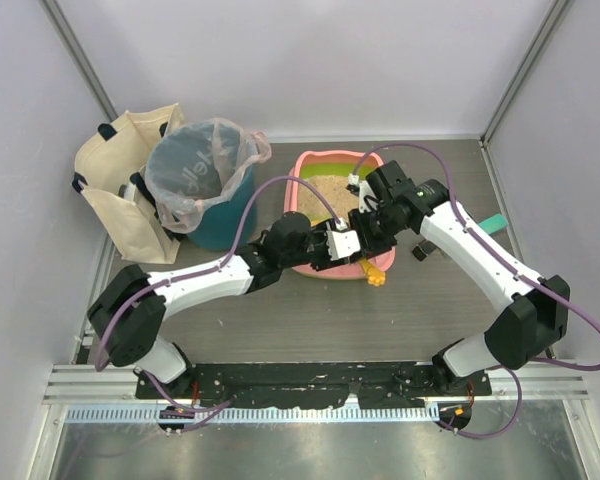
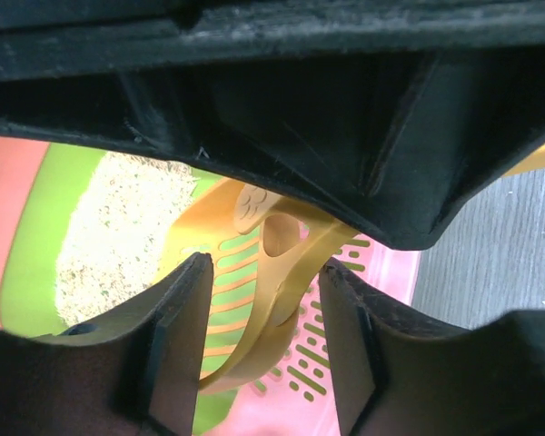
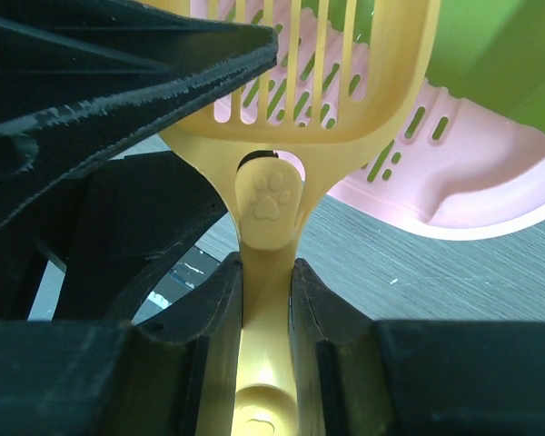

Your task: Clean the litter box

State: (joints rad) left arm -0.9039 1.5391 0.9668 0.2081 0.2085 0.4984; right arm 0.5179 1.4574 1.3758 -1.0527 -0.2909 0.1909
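On the worktop: litter box [image 1: 320, 155] sits beside teal bin [image 1: 218, 228]
Handling: likely stiff, light tray; loose litter shifts; take by rim
Right claw [image 3: 268, 300]: clamped on scoop [image 3: 269, 200] handle
Left claw [image 2: 263, 354]: jaws apart, astride scoop

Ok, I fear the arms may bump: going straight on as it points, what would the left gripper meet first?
Probably the orange scoop, between the fingers of the left gripper and held by the right gripper; the litter box lies behind it, though depth is unclear.
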